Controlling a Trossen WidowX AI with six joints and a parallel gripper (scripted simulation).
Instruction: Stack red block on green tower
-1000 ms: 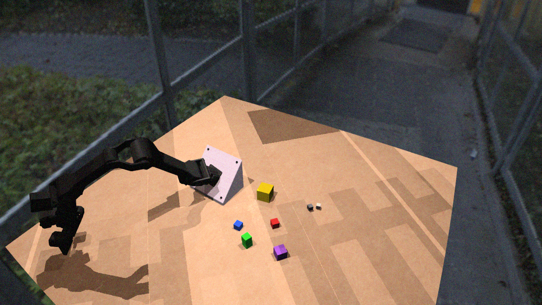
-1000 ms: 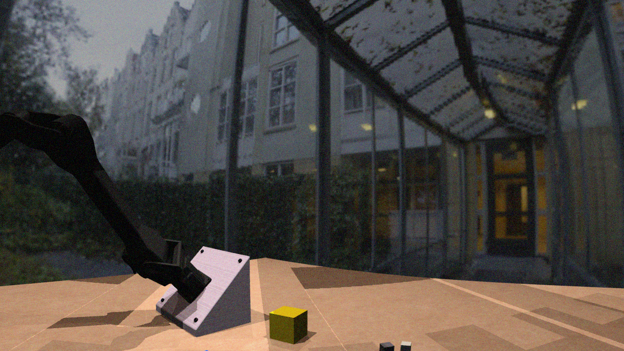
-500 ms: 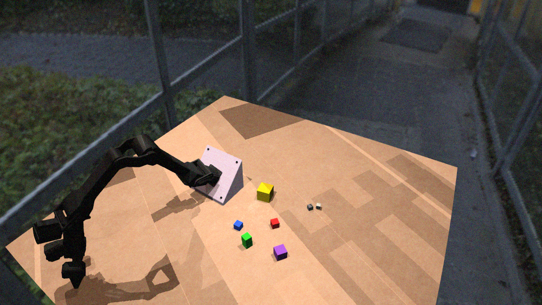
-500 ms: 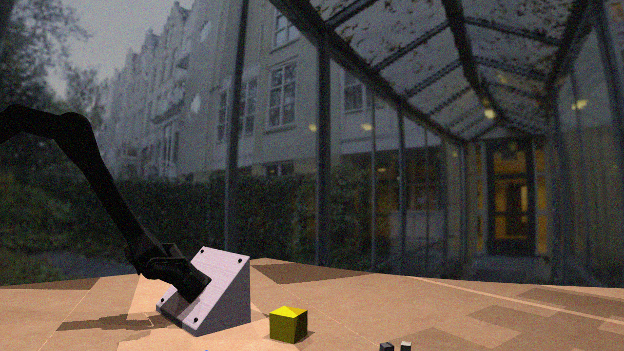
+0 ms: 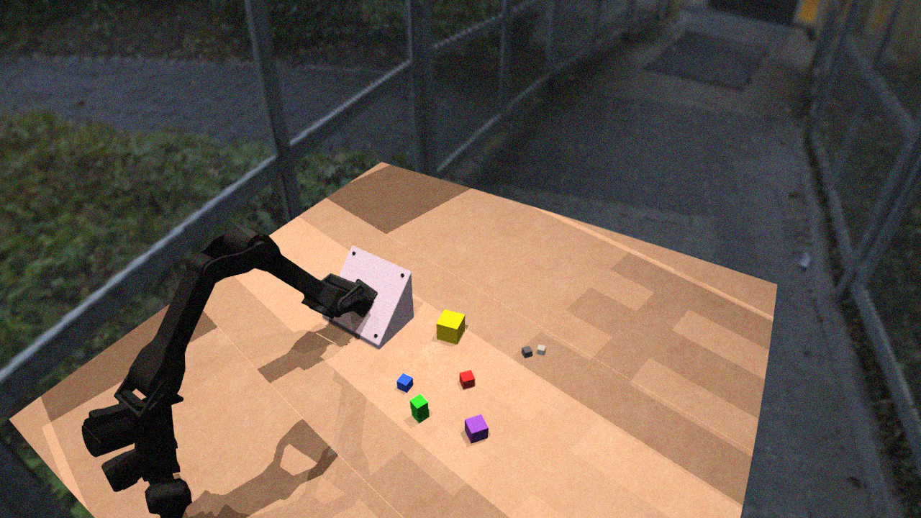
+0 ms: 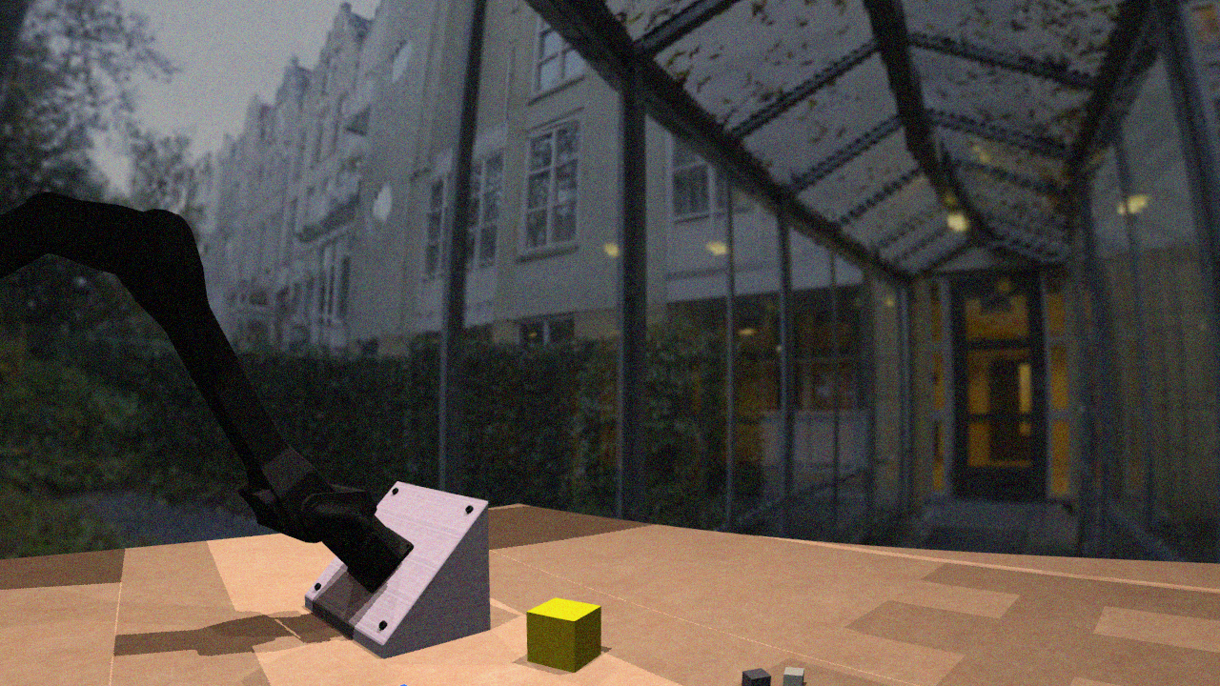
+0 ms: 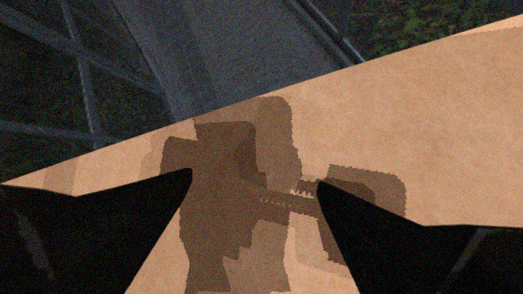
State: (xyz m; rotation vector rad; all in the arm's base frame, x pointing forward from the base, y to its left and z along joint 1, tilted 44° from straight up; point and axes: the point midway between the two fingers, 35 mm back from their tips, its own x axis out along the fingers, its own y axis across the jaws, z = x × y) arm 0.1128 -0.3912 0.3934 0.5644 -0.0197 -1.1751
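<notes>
Tan cardboard-like tabletop [image 5: 579, 270] with darker patchwork panels fills the scene, ringed by a grey metal railing, dusk-lit grass and a paved path; the exterior view shows a glass-roofed walkway and pale townhouses behind it. Starting at the black fingers, they stand spread wide with nothing between them, only their own shadow on the tan surface beneath. The black parallel-jaw gripper [image 5: 112, 450] hangs low over the table's near left corner, at about eight o'clock from the table's middle, and the jointed black arm [image 5: 193, 289] rises from it and bends back to its base at the lilac wedge-shaped mount [image 5: 386, 302]. Well apart from the gripper, near the table's middle, lies the small red cube block [image 5: 466, 378]. At about eight o'clock from it stands the short green tower [image 5: 419, 407], upright, with a small blue cube [image 5: 404, 382] just beyond at the tower's eleven o'clock. A purple cube [image 5: 475, 427] sits at the red block's six o'clock, a larger yellow cube [image 5: 450, 326] at its eleven o'clock, and two tiny grey cubes [image 5: 534, 350] at two o'clock.
</notes>
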